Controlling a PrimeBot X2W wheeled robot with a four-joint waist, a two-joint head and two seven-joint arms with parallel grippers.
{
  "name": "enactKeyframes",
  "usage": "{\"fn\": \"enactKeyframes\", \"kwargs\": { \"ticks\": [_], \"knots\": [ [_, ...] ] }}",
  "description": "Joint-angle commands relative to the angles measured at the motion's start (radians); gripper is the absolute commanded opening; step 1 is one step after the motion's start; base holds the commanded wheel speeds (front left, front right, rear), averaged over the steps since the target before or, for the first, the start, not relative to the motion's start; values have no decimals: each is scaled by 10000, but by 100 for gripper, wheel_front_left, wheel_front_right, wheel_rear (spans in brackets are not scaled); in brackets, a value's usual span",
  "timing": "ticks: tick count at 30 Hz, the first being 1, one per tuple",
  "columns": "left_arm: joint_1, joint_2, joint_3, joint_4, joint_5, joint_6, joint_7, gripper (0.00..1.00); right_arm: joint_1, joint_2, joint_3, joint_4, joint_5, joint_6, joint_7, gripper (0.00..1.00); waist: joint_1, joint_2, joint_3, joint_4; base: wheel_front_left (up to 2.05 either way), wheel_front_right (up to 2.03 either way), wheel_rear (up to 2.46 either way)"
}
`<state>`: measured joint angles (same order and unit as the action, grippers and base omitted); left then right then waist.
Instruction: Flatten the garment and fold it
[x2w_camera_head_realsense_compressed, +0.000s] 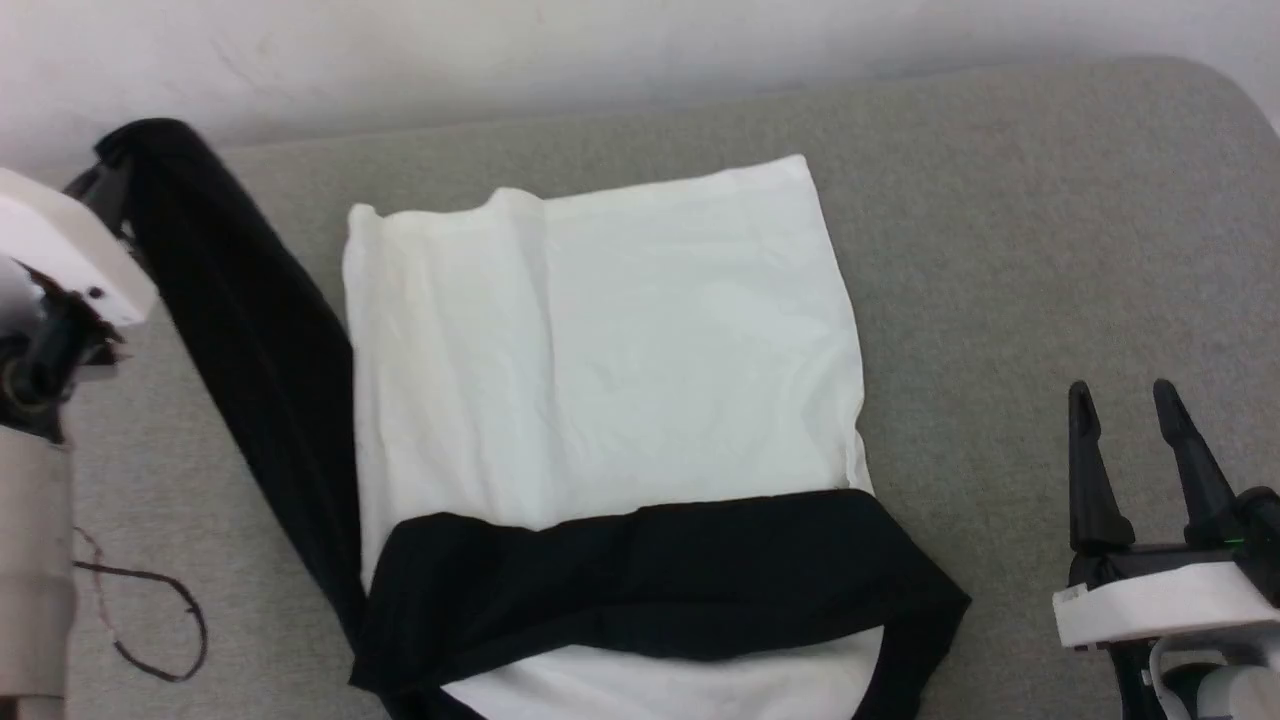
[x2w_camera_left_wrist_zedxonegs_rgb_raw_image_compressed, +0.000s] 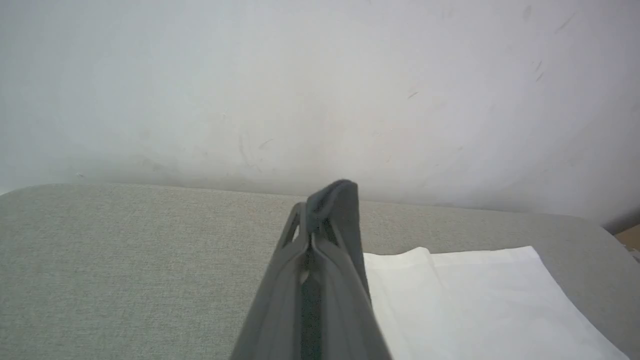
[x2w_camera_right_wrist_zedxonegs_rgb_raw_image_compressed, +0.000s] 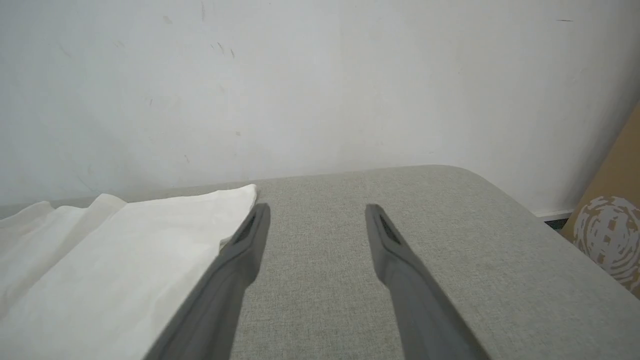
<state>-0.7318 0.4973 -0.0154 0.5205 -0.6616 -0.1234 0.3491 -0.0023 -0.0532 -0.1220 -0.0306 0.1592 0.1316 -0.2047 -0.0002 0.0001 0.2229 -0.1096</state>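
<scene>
Head view: the garment (x2w_camera_head_realsense_compressed: 600, 330) lies on the table (x2w_camera_head_realsense_compressed: 1000, 200) mid-fold, its near edge cut off. Its black sleeve (x2w_camera_head_realsense_compressed: 250, 350) is raised to its left by the left gripper (x2w_camera_head_realsense_compressed: 95, 180), and next it needs laying across the white body. The right gripper (x2w_camera_head_realsense_compressed: 1125, 400) rests to the garment's right.

Left wrist view: jaws clenched on sleeve cloth.

Right wrist view: jaws spread, empty.

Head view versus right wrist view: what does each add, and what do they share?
Head view: one black sleeve of the garment stretched toward the upper left, the other black sleeve folded across the white body, and a dark cable of the left arm hanging over the grey surface. Right wrist view: a brown cardboard box with a white print at the right edge. Both: the white body, the grey surface, the wall, and the right gripper, fingers apart, beside the garment and holding nothing.
</scene>
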Motion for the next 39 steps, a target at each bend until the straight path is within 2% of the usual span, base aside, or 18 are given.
{"fn": "enactKeyframes", "kwargs": {
  "ticks": [1,5,10,16,20,25,29,39],
  "knots": [
    [226,-128,-49,-241,-36,-48,-93,0,101,30,-23,-25,-22,-9,26,100,2,-1,-936,662,0,0,0],
    [910,-660,-245,-1637,16,362,-171,0,367,30,-103,-43,35,-9,147,100,2,-1,-1429,832,0,0,0],
    [1912,-1423,-639,-3740,298,1219,-192,0,690,30,-220,-115,87,-9,279,100,2,-1,-1820,1022,0,0,0],
    [2548,-2597,-1846,-5110,914,1871,-263,0,859,30,-230,-239,125,-9,409,100,2,-1,-2008,1170,0,0,0],
    [2767,-3496,-2854,-5026,1259,2080,-359,0,847,30,-84,-304,114,-9,493,100,2,-1,-1989,1060,0,0,0],
    [3032,-4153,-4307,-4312,1854,2226,-563,0,811,30,-129,-322,151,-9,502,100,2,-1,-1818,760,0,0,0],
    [3396,-4398,-5373,-3638,1781,2295,-797,0,748,30,-222,-278,227,-9,450,100,2,-1,-1589,497,0,0,0],
    [3550,-4466,-7587,-2195,1885,2259,-1031,0,580,30,-273,58,379,-9,312,100,2,-1,-1022,305,0,0,0]
  ]
}}
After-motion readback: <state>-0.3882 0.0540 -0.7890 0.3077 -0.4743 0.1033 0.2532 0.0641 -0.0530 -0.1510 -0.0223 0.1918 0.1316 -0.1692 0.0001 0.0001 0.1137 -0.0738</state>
